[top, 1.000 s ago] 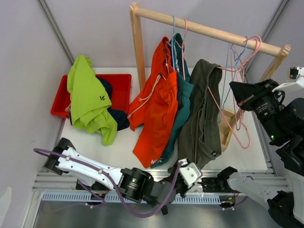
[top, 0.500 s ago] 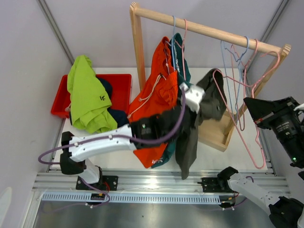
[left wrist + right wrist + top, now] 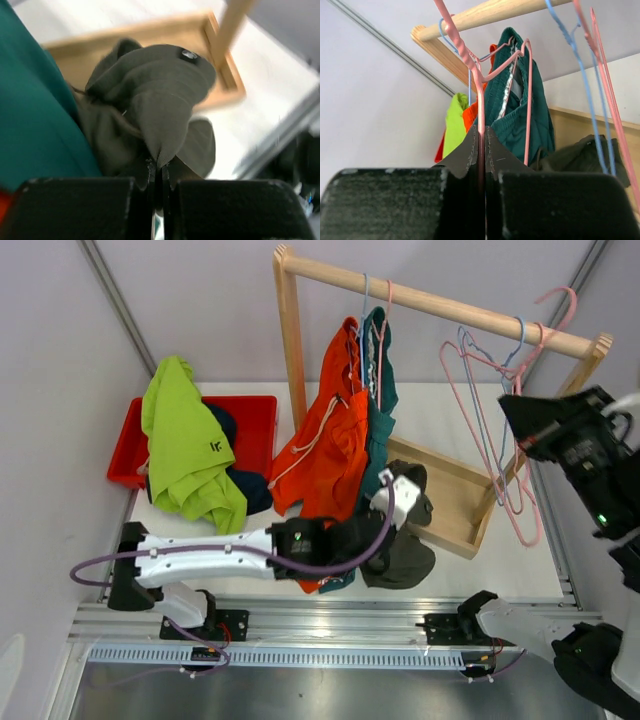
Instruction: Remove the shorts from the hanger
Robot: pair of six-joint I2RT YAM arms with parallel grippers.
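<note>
Low in the centre of the overhead view, left gripper [image 3: 156, 170] clenched on a fold of the dark grey shorts [image 3: 400, 540], heaped on the table against the wooden rack base [image 3: 455, 502]; at right, right gripper [image 3: 482, 145] pinched on a bare pink hanger [image 3: 495, 430], lifted off the rail [image 3: 430, 302]. Probably next: carrying the grey pair to the red bin [image 3: 255, 420] at upper left, already holding lime green shorts [image 3: 190, 450] and a navy pair [image 3: 245, 485]. Orange shorts [image 3: 330, 455] and teal shorts [image 3: 385, 390] still hung.

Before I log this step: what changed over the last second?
The left gripper pulled the dark grey shorts off their hanger onto the table. The right gripper lifted the empty pink hanger off the rail. Orange shorts, teal shorts, and lime green shorts stayed.
</note>
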